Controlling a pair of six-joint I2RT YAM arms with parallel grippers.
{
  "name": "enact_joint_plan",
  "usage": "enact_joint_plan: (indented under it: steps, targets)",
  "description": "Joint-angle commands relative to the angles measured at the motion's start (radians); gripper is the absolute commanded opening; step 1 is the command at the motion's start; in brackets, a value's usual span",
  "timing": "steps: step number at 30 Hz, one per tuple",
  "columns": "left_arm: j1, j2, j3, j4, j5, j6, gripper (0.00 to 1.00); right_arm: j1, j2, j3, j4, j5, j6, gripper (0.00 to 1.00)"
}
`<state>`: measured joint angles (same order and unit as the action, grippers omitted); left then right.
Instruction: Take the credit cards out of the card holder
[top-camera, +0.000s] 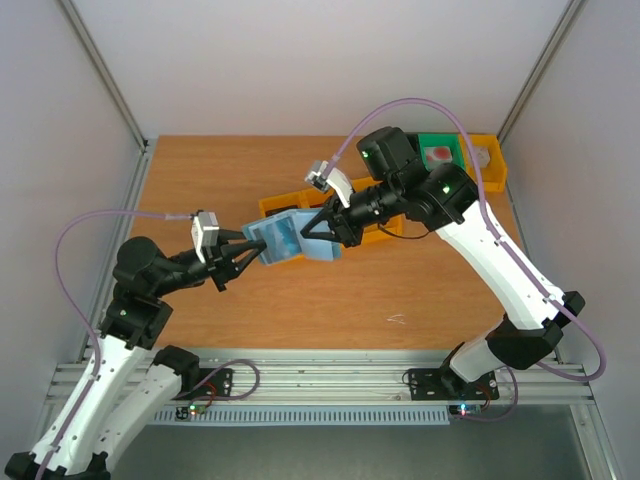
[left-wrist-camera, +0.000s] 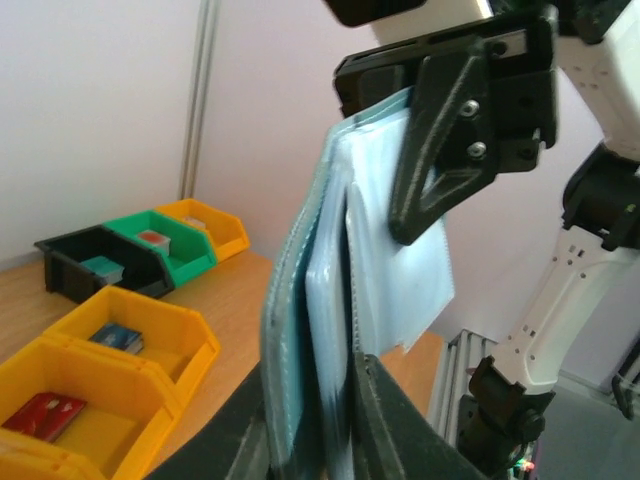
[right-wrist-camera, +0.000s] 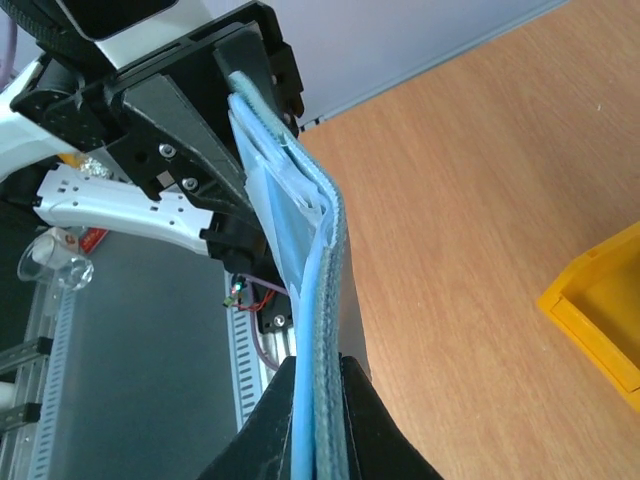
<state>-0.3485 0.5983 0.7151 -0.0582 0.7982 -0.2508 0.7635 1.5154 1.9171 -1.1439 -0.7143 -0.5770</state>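
Top external view: card holder (top-camera: 280, 238) aloft over counter (top-camera: 200, 180) centre, pinched by right hand (top-camera: 318, 236) and left hand (top-camera: 255, 252). Keep left pinch firm; let go with right, without twisting.

**Hidden and cut off**

The card holder (left-wrist-camera: 330, 290) loses its lower edge between the fingers of the left pincer (left-wrist-camera: 320, 400) and the frame's bottom; the right pincer (top-camera: 308, 232) covers its top corner. From above, the sleeves (top-camera: 283, 238) are too small to tell whether any card sits inside. A yellow bin (right-wrist-camera: 600, 300) is cut by the right wrist view's edge.
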Motion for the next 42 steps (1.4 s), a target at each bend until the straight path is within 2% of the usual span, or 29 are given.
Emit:
enact_joint_plan:
  steps: [1, 3, 7, 9, 10, 12, 15, 18, 21, 23, 26, 27, 32, 35, 38, 42]
  targets:
    - [-0.006, 0.021, -0.017, 0.176, 0.077, -0.061, 0.12, 0.016, 0.001, 0.015, 0.066, -0.068, 0.021, 0.01]
    - [-0.009, 0.018, -0.016, 0.177, 0.087, -0.068, 0.01, 0.015, 0.007, 0.013, 0.067, -0.027, 0.030, 0.01]
    - [-0.008, 0.001, -0.010, 0.128, 0.066, -0.062, 0.00, 0.015, 0.007, 0.010, 0.071, 0.107, 0.052, 0.02]
    - [-0.008, -0.008, -0.003, 0.070, 0.005, -0.048, 0.00, 0.010, 0.003, 0.012, 0.064, 0.188, 0.072, 0.12]
    - [-0.008, -0.013, 0.001, 0.013, -0.044, -0.028, 0.00, 0.006, -0.001, 0.013, 0.063, 0.233, 0.087, 0.15]
    - [-0.007, -0.016, 0.011, -0.076, -0.163, 0.039, 0.00, 0.003, -0.005, 0.026, 0.048, 0.332, 0.116, 0.29]
    - [-0.008, 0.000, 0.031, -0.176, -0.406, 0.137, 0.00, 0.005, -0.004, 0.070, -0.002, 0.484, 0.174, 0.38]
    - [-0.009, 0.026, 0.052, -0.232, -0.575, 0.197, 0.00, 0.044, -0.028, 0.103, -0.014, 0.659, 0.225, 0.40]
    - [-0.009, 0.032, 0.057, -0.241, -0.601, 0.223, 0.00, 0.178, -0.053, 0.090, 0.051, 0.866, 0.234, 0.40]
    - [-0.011, 0.035, 0.057, -0.234, -0.566, 0.199, 0.00, 0.267, -0.050, 0.050, 0.144, 0.845, 0.212, 0.40]
    - [-0.013, 0.037, 0.050, -0.204, -0.503, 0.145, 0.00, 0.308, -0.010, -0.002, 0.288, 0.624, 0.219, 0.46]
    - [-0.013, 0.037, 0.047, -0.195, -0.494, 0.135, 0.00, 0.309, 0.009, -0.009, 0.327, 0.611, 0.250, 0.46]
    - [-0.014, 0.031, 0.044, -0.168, -0.475, 0.090, 0.00, 0.301, 0.139, 0.052, 0.365, 0.706, 0.335, 0.51]
    - [-0.014, 0.018, 0.038, -0.132, -0.411, 0.066, 0.00, 0.270, 0.186, 0.074, 0.378, 0.689, 0.396, 0.53]
    - [-0.014, 0.009, 0.022, -0.084, -0.365, 0.027, 0.00, 0.260, 0.215, 0.088, 0.369, 0.692, 0.407, 0.59]
    - [-0.014, 0.005, 0.017, -0.058, -0.345, -0.008, 0.00, 0.258, 0.243, 0.095, 0.333, 0.728, 0.411, 0.61]
